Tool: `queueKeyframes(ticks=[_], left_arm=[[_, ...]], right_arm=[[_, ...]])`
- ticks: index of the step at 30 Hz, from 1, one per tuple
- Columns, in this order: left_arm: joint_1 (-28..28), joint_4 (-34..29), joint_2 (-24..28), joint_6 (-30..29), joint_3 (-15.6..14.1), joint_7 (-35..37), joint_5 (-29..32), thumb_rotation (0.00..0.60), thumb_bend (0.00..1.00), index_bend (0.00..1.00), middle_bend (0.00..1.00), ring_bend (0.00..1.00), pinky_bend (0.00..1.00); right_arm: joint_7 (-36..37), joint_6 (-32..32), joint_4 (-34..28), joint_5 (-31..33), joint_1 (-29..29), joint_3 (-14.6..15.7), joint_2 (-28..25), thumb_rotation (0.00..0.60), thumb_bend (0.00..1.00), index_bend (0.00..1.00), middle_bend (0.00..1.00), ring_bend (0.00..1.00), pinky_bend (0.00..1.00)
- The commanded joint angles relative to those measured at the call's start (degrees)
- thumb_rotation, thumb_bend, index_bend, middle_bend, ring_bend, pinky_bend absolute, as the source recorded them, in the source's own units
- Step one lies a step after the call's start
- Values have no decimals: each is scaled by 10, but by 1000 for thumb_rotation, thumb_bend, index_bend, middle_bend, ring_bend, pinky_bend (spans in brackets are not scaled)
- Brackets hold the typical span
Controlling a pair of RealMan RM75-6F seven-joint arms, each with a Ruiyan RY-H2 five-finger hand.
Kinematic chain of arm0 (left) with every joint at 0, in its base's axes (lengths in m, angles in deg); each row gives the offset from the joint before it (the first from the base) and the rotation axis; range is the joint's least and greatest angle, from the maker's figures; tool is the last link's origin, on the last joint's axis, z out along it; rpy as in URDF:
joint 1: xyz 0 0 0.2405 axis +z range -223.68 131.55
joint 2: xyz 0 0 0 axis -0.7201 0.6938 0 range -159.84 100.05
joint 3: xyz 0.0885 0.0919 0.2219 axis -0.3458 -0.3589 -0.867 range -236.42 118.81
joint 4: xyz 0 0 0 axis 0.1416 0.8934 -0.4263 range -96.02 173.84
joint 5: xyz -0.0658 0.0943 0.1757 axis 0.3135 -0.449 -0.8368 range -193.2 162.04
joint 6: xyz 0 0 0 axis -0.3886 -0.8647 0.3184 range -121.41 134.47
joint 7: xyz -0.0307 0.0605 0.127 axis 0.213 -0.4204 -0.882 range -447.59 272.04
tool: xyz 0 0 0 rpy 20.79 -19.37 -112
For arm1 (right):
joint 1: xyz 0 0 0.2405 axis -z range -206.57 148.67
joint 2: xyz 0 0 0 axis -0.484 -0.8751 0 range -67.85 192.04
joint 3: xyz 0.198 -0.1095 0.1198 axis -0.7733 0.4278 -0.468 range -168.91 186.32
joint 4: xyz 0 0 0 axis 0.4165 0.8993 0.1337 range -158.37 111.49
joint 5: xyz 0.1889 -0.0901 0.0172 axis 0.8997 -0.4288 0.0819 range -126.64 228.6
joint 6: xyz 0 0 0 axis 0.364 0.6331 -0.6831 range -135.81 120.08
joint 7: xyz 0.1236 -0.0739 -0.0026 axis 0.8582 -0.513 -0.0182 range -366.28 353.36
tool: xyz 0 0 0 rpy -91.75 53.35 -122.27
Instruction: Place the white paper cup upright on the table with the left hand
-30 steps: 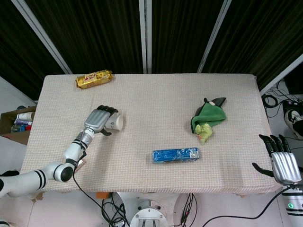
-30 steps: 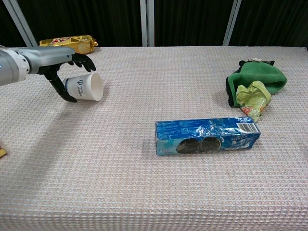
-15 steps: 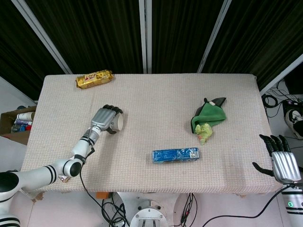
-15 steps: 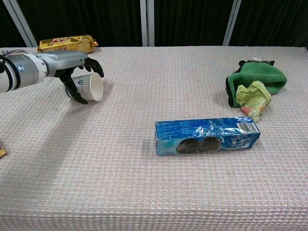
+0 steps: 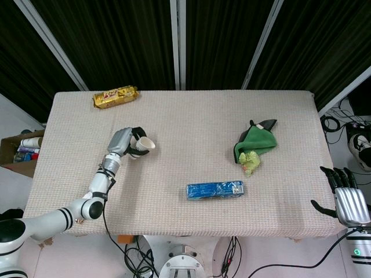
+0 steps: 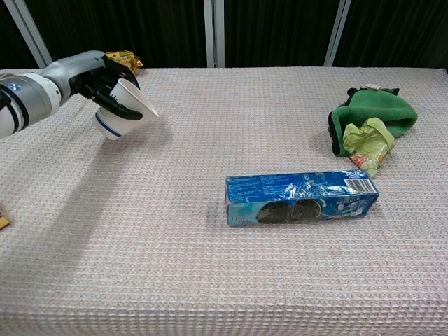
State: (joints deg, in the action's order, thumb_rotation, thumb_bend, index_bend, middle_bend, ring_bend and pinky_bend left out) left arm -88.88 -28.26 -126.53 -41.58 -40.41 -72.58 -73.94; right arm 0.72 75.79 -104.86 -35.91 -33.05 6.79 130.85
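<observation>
Your left hand [image 6: 98, 78], upper left of frame, has fingers clamped round the white paper cup [image 6: 124, 108], tilted w/ rim up-right, above the table [image 6: 210, 266]. Your right hand [image 5: 346, 200], lower right in head view, fingers apart, holds nothing.

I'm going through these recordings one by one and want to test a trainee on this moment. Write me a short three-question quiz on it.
1. True or false: the white paper cup stands upright on the woven beige table.
2. Which robot hand holds the cup? A. left robot hand B. right robot hand C. neither
3. Fill in: the crumpled yellow-green wrapper lies against the ____ cloth.

Key:
1. False: it is tilted in the grip, mouth up and to the right.
2. A: the right robot hand hangs open beyond the table's edge.
3. Green.
</observation>
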Motion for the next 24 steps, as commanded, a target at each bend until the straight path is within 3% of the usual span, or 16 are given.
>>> queueKeyframes(ticks=[1, 7, 13, 16, 19, 24], left_arm=[[53, 1, -21, -1, 33, 188, -25, 600, 199, 460, 479, 444, 291], [63, 66, -52, -2, 3, 229, -67, 600, 181, 407, 408, 326, 215], [74, 93, -57, -20, -15, 223, -91, 600, 176, 386, 385, 275, 184], [83, 89, -47, -32, -22, 214, -98, 600, 174, 355, 355, 243, 171], [96, 66, -28, -52, -27, 196, -105, 600, 175, 253, 292, 194, 159], [104, 11, 22, -62, -45, 115, -116, 600, 174, 178, 225, 158, 157]], right_arm=[[-2, -3, -1, 0, -2, -1, 0, 600, 101, 116, 184, 74, 69], [-10, -8, -9, 1, -5, -2, -2, 600, 101, 116, 184, 74, 69], [-17, -4, -16, 1, -3, -2, -5, 600, 101, 116, 184, 74, 70], [-19, 0, -19, -1, -1, -1, -6, 600, 101, 116, 184, 74, 70], [-19, 3, -21, -3, 1, 0, -6, 600, 101, 116, 184, 74, 70], [-17, 6, -20, -5, 2, 0, -6, 600, 101, 116, 184, 74, 70]])
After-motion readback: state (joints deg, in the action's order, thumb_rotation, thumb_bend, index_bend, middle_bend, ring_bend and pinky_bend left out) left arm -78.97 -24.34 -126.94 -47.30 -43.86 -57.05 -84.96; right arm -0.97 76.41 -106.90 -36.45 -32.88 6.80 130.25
